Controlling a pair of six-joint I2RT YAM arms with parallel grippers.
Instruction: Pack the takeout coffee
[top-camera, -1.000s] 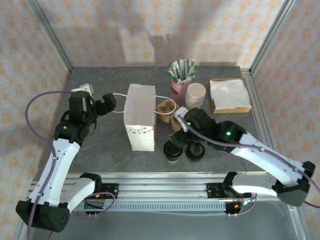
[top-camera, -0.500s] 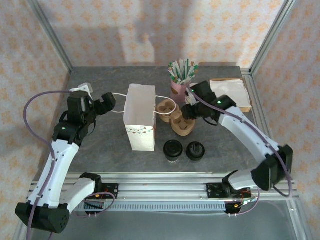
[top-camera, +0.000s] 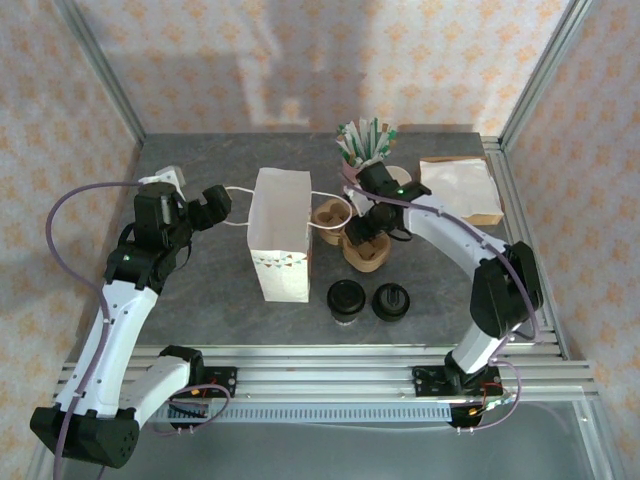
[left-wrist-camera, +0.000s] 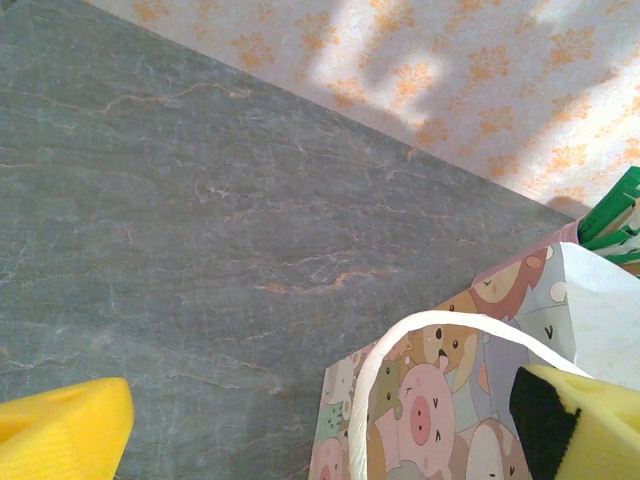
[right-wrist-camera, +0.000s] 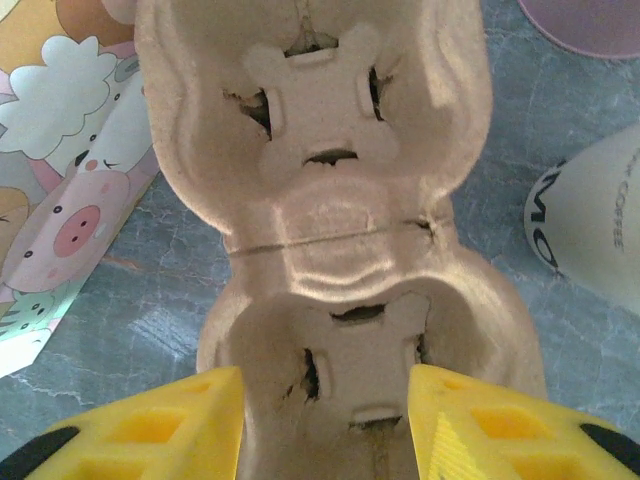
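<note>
Takeout coffee (top-camera: 346, 299): pale paper cup under a round black lid, standing on the table's near side, just left of a loose black lid (top-camera: 390, 302), apart from both grippers.
Table (top-camera: 200, 300): grey, stone-look top.
Paper bag (top-camera: 280, 235): upright, white, with cartoon pigs on its sides.
Cup carrier (top-camera: 366, 252): brown pulp, two sockets, just right of the bag.
Cream cup (right-wrist-camera: 590, 225): dark lettering reads "COFFEE".
Left gripper (top-camera: 214, 204): jaws wide, at the bag's white handle (left-wrist-camera: 440, 325).
Right gripper (right-wrist-camera: 325, 420): jaws part open, yellow fingers straddling the carrier's end.
</note>
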